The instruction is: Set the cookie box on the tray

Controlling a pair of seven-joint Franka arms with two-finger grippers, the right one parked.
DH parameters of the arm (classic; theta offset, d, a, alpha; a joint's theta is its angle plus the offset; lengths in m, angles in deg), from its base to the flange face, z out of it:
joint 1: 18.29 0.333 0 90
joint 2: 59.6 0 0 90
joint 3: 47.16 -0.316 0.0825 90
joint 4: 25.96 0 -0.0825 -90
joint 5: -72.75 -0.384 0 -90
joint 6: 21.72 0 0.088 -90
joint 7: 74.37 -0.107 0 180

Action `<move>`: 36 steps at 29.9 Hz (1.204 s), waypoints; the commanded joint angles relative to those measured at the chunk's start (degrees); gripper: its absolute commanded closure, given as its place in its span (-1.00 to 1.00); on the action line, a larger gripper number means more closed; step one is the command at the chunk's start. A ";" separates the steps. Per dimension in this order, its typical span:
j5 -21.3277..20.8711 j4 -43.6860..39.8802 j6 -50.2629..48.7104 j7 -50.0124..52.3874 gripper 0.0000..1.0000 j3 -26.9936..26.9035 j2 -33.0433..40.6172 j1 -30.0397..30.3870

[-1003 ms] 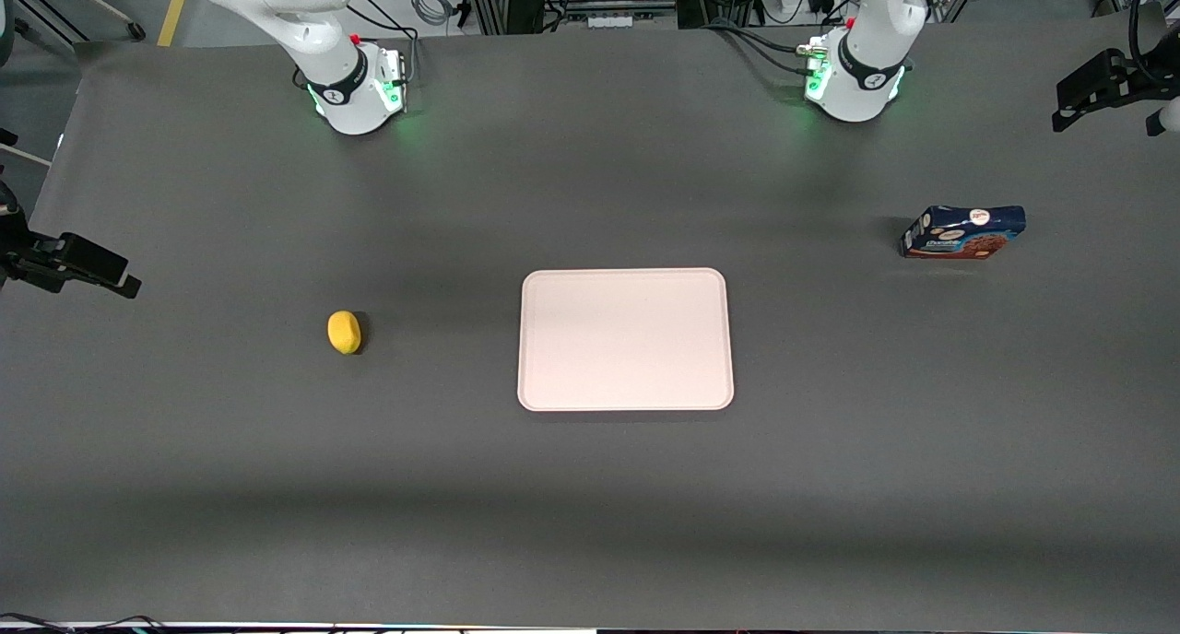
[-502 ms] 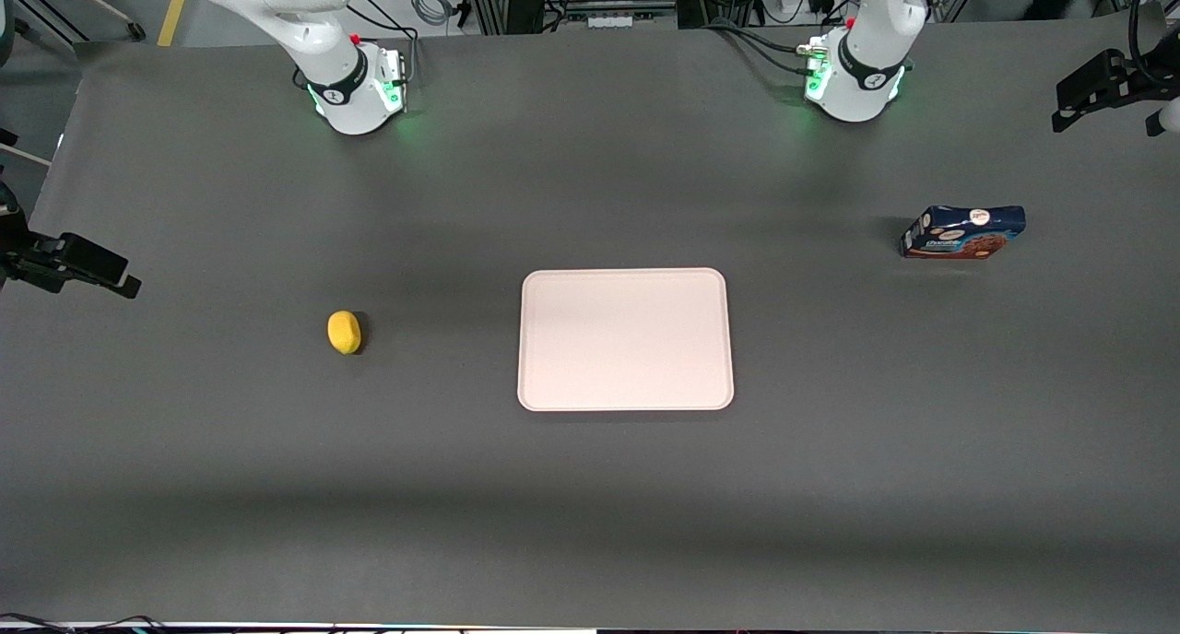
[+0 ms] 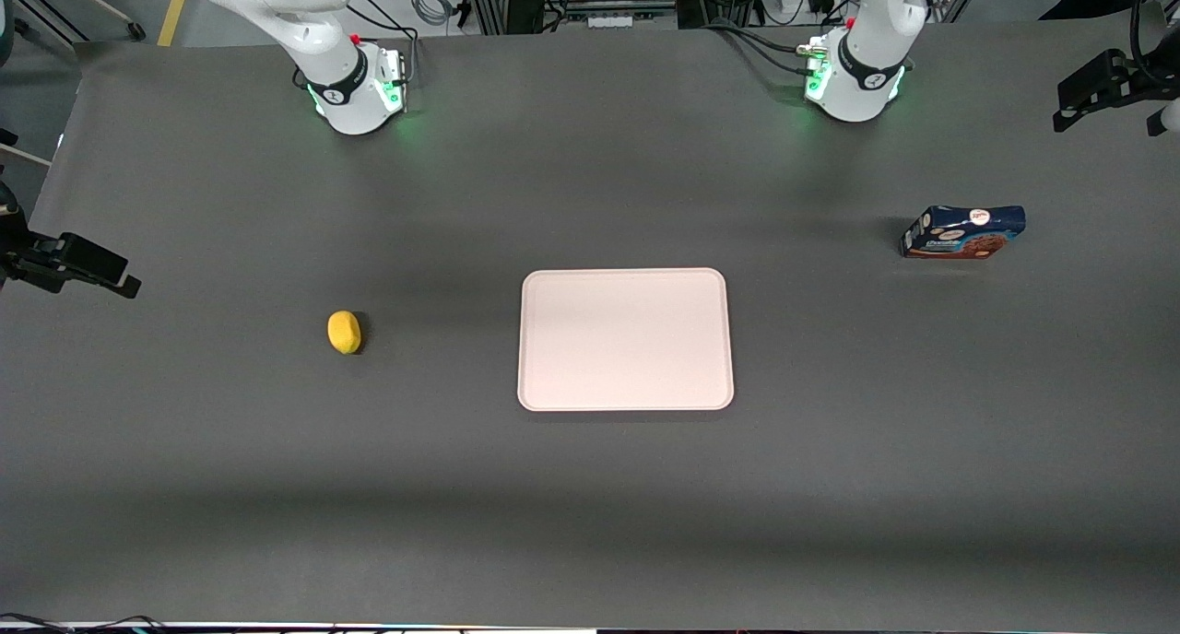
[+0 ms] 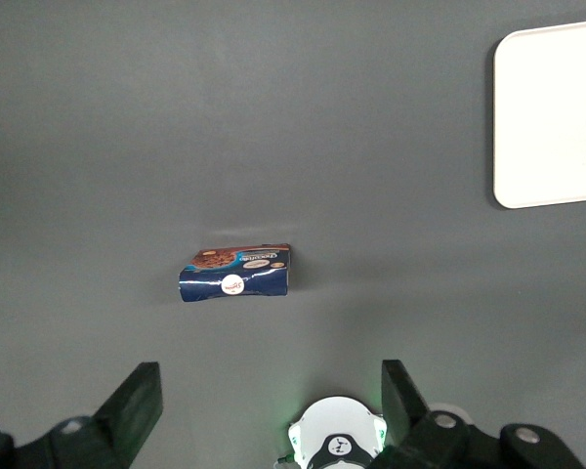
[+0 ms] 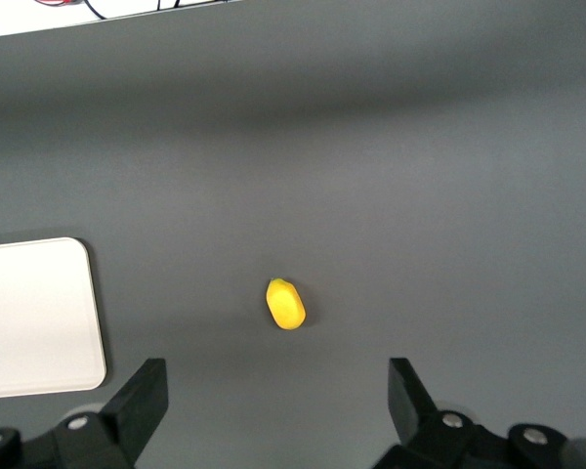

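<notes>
Tabletop of dark grey carries three objects, taken in order from the parked arm's end to the working arm's end. Small yellow lemon-like object lies alone toward the parked arm's end, well apart from everything else; it also shows in the right wrist view. Tray, pale pinkish-white with rounded corners and a low rim, sits flat near the middle of the table with nothing on it; two corners of it show in the left wrist view. Cookie box, dark navy with brown cookie pictures and a small white round logo, rests on the table toward the working arm's end, farther from the front camera than the tray and well apart from it. Gripper of the left arm hangs high above the table, over the area beside the cookie box, with its fingers spread wide and grasping nothing.
</notes>
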 commanded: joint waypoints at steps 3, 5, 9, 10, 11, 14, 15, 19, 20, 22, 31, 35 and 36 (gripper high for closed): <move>0.87 -4.00 -1.55 0.04 -1.00 -0.01 -0.28 3.17; 0.87 -4.45 -1.55 -0.22 -1.00 -0.01 -0.37 3.70; 0.78 -4.45 -1.47 0.22 -1.00 0.08 -0.64 3.61; 0.78 -4.54 -1.47 0.13 -1.00 0.08 -0.55 3.61; 0.78 -4.54 -1.47 0.04 -1.00 0.08 -0.55 3.70; 0.43 -4.71 -1.90 -0.14 -1.00 -0.01 -0.29 3.79; 0.25 -4.71 -2.17 0.13 -1.00 -0.10 -0.11 3.79; -0.89 -4.89 -6.02 0.57 -1.00 -1.58 1.29 4.93; -1.41 -4.89 -7.08 0.92 -1.00 -2.90 1.73 4.76; -2.73 -4.89 -9.71 2.58 -1.00 -5.80 2.61 4.40; -4.67 -5.07 -17.46 18.05 -1.00 -19.07 4.98 2.29; -4.84 -0.16 -14.40 27.08 -1.00 -21.01 8.58 1.94; -4.93 1.95 -12.91 30.07 -1.00 -20.93 9.64 1.94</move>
